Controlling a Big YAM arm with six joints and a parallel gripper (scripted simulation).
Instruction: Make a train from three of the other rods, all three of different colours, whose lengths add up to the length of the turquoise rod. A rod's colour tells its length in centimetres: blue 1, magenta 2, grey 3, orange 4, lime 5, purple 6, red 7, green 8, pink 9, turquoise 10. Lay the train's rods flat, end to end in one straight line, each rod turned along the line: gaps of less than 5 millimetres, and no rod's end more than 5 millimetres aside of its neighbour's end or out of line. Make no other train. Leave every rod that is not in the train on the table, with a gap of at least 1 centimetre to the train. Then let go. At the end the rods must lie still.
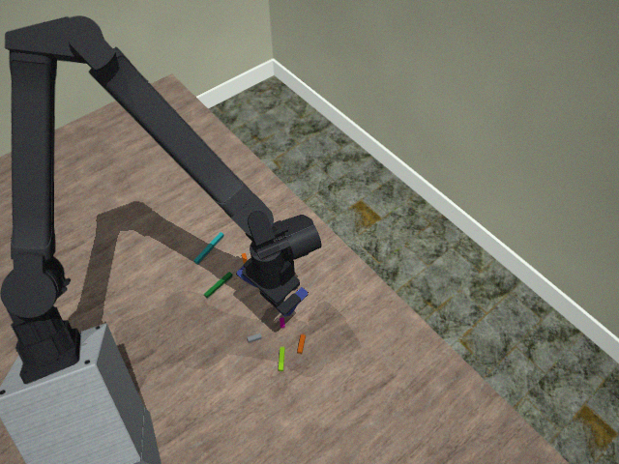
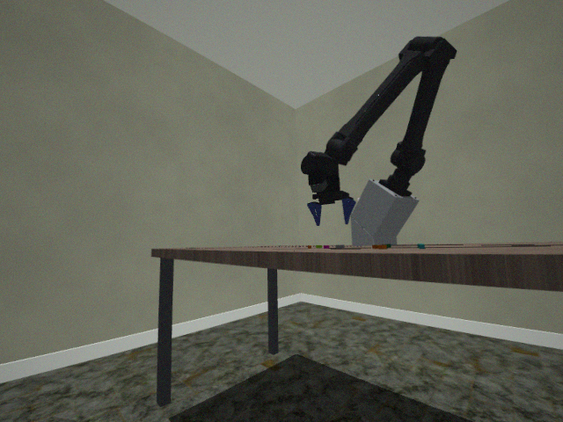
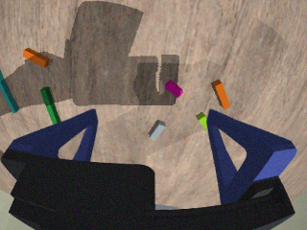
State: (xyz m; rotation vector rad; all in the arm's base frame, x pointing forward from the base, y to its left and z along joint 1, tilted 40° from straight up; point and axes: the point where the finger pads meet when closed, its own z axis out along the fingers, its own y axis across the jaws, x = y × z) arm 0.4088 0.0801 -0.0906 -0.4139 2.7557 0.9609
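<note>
Overhead, the gripper (image 1: pixel 272 298) hangs above the wooden table (image 1: pixel 150 150), well clear of the surface in the side view, with both blue fingers (image 2: pixel 314 213) spread wide and nothing between them.

Wrist view, looking down past the fingers:
- Magenta rod (image 3: pixel 173 88) lies ahead of the gripper, roughly centred between the two fingers, at the edge of the gripper's shadow.
- Grey rod (image 3: pixel 156 129) lies closer in, between the fingers, just nearer than the magenta one and apart from it.
- Lime rod (image 3: pixel 202 121) shows only its end, next to the inner edge of the right-hand finger as the camera sees it; the rest is hidden behind that finger.
- Orange rod (image 3: pixel 221 94) lies just beyond that same finger, near the lime rod but not touching it.
- Second orange rod (image 3: pixel 36 57) lies far off on the other side, ahead of the opposite finger.
- Green rod (image 3: pixel 50 105) lies just beyond that opposite finger's tip.
- Turquoise rod (image 3: pixel 8 95) lies at the far edge on that side, cut off by the frame.

Top view: turquoise rod (image 1: pixel 209 247) and green rod (image 1: pixel 218 284) lie roughly parallel, behind the gripper toward the arm's base (image 1: pixel 65 420), well apart from the small cluster. No rods touch end to end.
</note>
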